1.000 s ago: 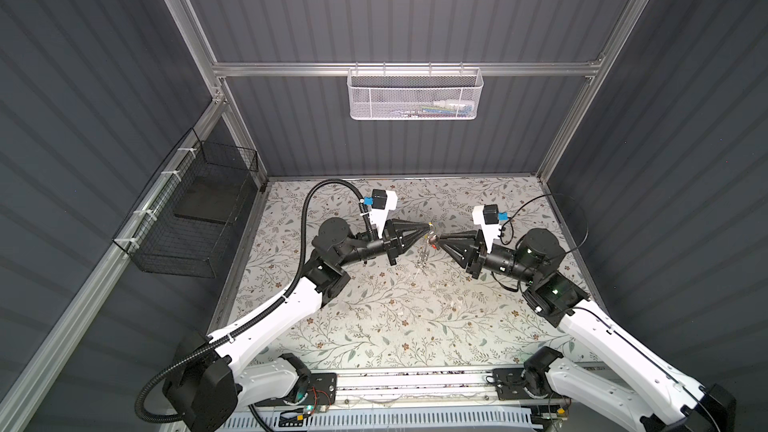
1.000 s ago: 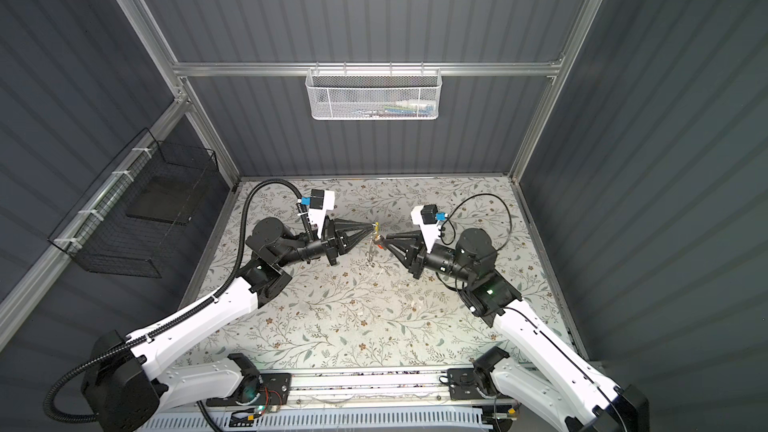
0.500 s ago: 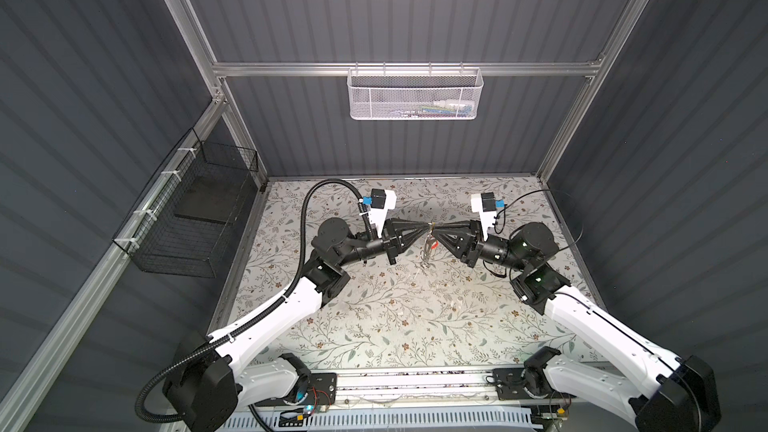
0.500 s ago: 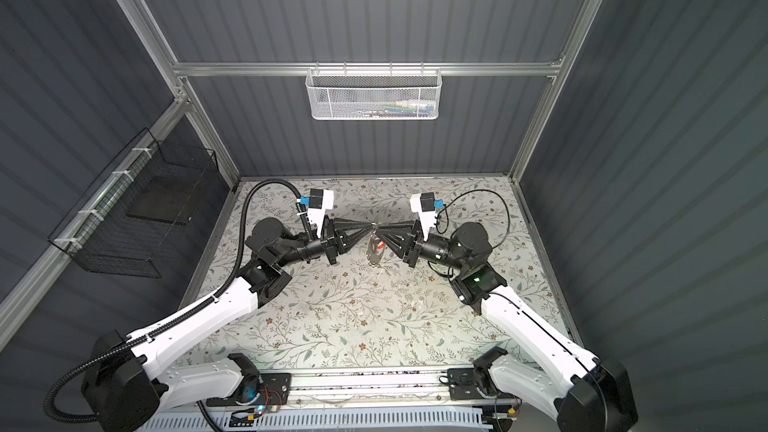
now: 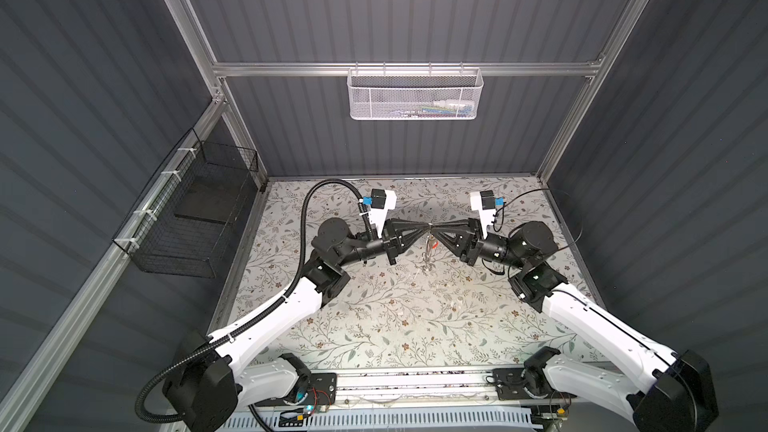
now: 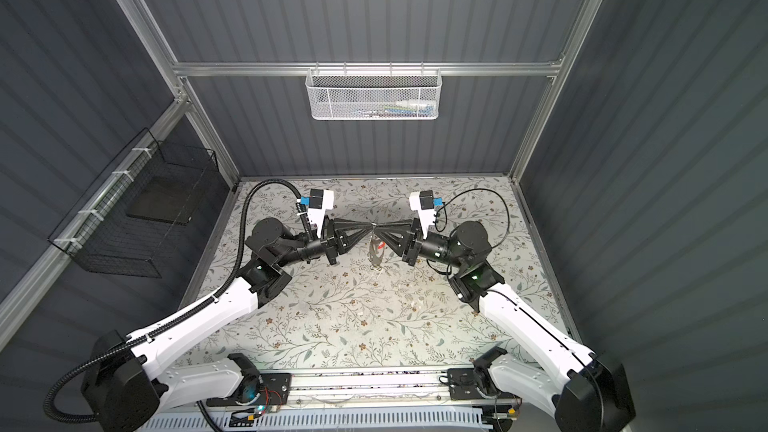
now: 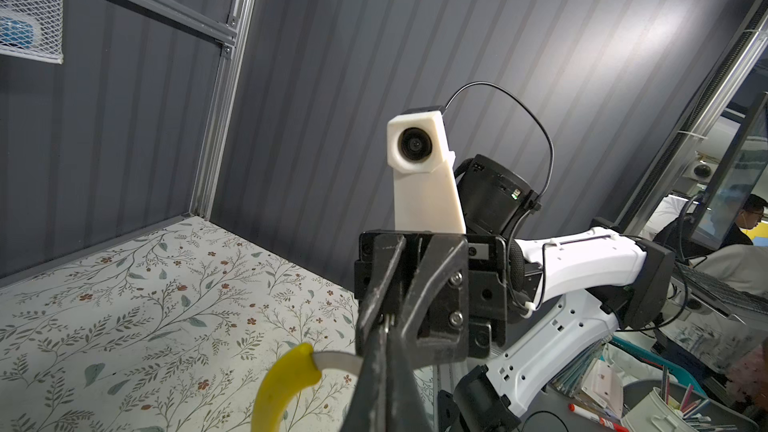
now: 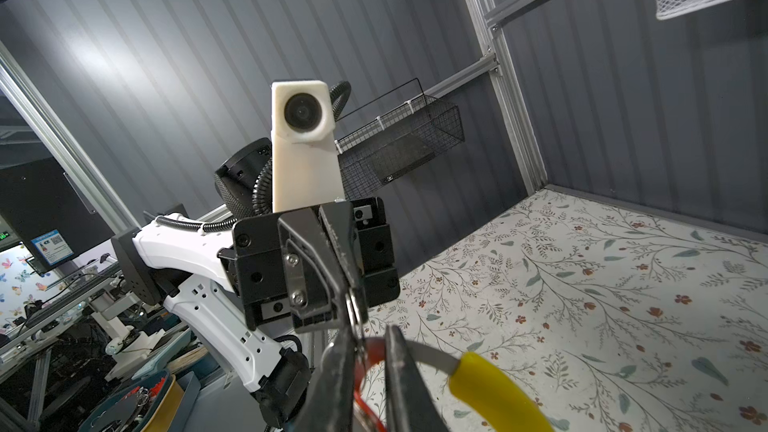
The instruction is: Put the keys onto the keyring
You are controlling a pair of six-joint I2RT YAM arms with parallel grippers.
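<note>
Holding the keyring (image 7: 286, 382) pinched tight in the left gripper (image 5: 424, 226), tip to tip with the right gripper (image 5: 435, 226) just below centre frame in both top views. Hanging below those tips over the table (image 5: 374, 317), the keys (image 5: 434, 245) just beside it. Cannot tell whether gripping or merely narrowed on the right, red tag between its jaws.

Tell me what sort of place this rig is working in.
Probably a robotics lab test cell: an aluminium frame with dark ribbed panels encloses the floral tabletop, and the left wrist view shows a person at a desk beyond the open side.
</note>
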